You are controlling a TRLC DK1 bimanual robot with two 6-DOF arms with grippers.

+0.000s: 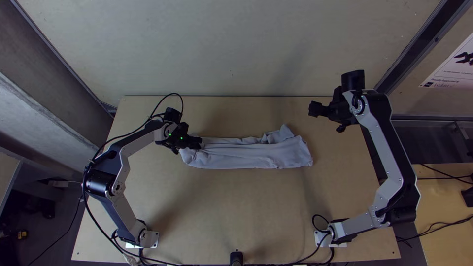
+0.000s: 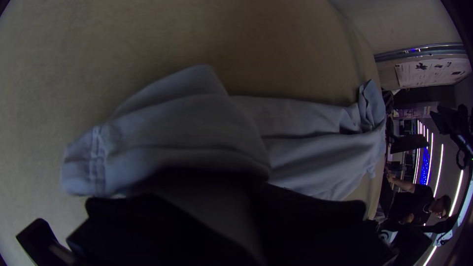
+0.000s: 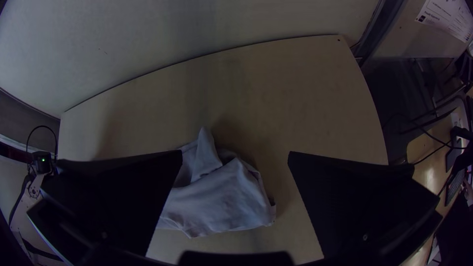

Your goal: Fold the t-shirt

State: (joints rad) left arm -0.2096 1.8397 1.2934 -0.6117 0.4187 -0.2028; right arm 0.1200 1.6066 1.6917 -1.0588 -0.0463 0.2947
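The t-shirt [image 1: 251, 156], lying in a long strip, is being gripped at one end by the left gripper [image 1: 197, 144]. The right gripper [image 1: 325, 119] is being held open near the other end.

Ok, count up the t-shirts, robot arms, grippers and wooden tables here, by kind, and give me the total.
T-shirts: 1, the pale t-shirt
Robot arms: 2, the left arm and the right arm
Grippers: 2, the left gripper and the right gripper
Wooden tables: 1, the table
Total: 6
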